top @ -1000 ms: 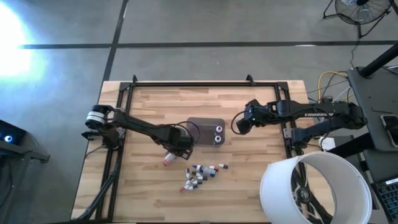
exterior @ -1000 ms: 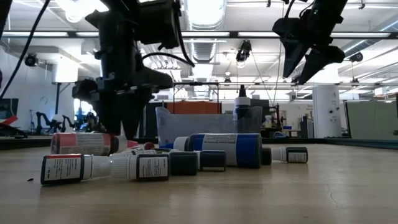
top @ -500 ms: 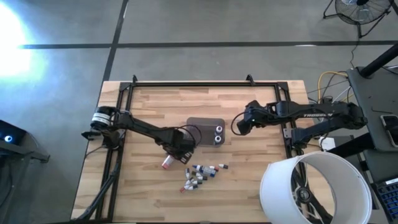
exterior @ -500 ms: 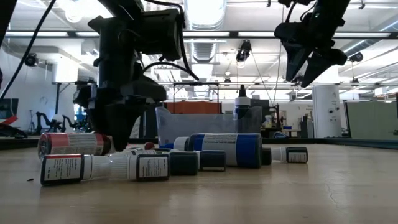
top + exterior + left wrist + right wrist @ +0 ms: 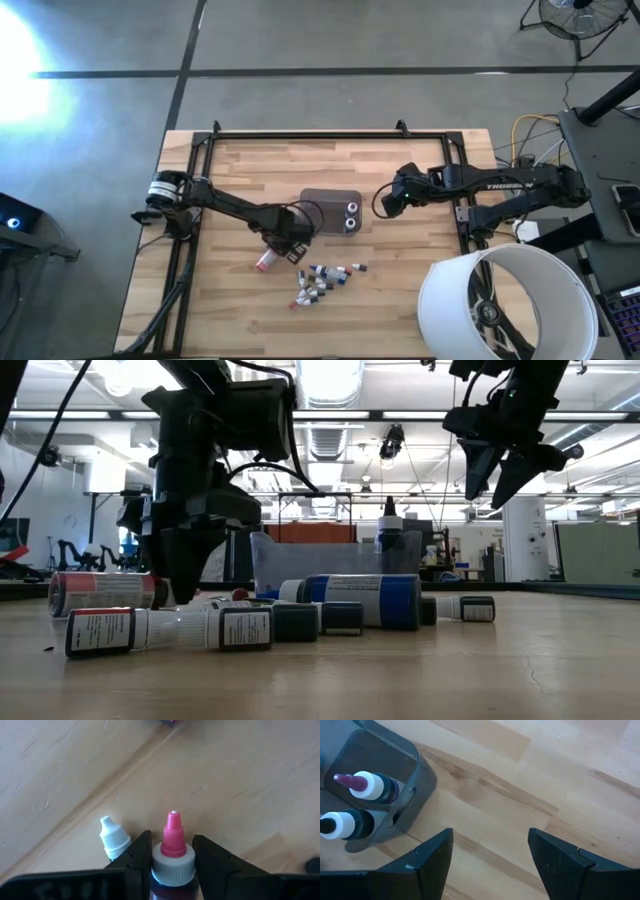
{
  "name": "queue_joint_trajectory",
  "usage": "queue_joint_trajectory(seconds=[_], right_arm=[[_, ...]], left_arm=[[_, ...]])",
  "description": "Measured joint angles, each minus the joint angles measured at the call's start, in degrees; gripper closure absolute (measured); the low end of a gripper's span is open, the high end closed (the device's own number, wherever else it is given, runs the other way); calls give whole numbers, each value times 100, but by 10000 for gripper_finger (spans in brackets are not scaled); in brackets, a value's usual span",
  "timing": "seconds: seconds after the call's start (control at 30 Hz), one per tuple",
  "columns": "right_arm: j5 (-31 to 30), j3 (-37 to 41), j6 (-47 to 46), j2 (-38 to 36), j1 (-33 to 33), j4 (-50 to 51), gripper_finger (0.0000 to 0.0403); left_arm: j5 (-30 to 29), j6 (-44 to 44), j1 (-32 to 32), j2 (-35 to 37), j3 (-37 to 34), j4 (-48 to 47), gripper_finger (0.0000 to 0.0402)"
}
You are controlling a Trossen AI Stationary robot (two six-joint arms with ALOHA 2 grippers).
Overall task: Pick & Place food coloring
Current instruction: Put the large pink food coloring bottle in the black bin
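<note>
Several tiny food coloring bottles [image 5: 322,280] lie in a heap on the wooden table, seen close up in the low view [image 5: 350,603]. My left gripper [image 5: 287,250] [image 5: 185,592] points down at the heap's left end, shut on a bottle with a red nozzle and white collar [image 5: 172,855]. A white-capped bottle [image 5: 115,837] lies right beside it. A red-labelled bottle [image 5: 265,262] [image 5: 100,592] lies on its side just left of that gripper. My right gripper [image 5: 383,206] [image 5: 490,840] hangs open above the table, right of the grey tray [image 5: 325,200]. My left gripper pinches the bottle between its two fingers at the white collar [image 5: 156,862], just below the red nozzle. The bottle lies across the fingers, nozzle pointing level along the table. Whether it rests on the table, I cannot tell.
Two bottles [image 5: 352,210] [image 5: 367,787] stand upright in the right end of the grey tray [image 5: 422,775]. A big white cylinder [image 5: 500,300] overhangs the table's near right corner. A dark metal frame [image 5: 300,135] runs round the table. Bare wood lies at the left and near sides.
My left gripper has moved toward the near edge and a little left, coming lower. The red-labelled bottle beside it has shifted along the table toward the left and near side. My right gripper has drifted slightly to the right.
</note>
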State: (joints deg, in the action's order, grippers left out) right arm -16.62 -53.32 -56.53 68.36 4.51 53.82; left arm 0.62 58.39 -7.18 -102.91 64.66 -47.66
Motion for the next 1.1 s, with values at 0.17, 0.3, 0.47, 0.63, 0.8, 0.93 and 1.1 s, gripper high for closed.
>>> queue_joint_trajectory(seconds=[0.17,0.3,0.47,0.63,0.8,0.93,1.1], right_arm=[[-65,0,25,0,0,-7,152],[-130,-11,237,0,4,-11,155],[-183,-15,354,-9,4,-11,160],[-305,-19,439,-13,9,-14,165],[-321,-22,558,-13,17,-54,168],[-345,-24,579,-13,15,-73,168],[-394,-28,573,-29,15,-76,168]], left_arm=[[-194,-68,-5,17,295,-241,317],[-899,-131,-63,247,810,-399,318],[-2525,-108,-282,703,1585,-757,319],[-4610,-982,-638,1188,1984,-103,319],[-5215,-3101,-538,1340,1305,2546,320],[-5047,-4346,-344,1294,265,4987,320],[-5059,-4141,-92,1300,-840,6279,320]])
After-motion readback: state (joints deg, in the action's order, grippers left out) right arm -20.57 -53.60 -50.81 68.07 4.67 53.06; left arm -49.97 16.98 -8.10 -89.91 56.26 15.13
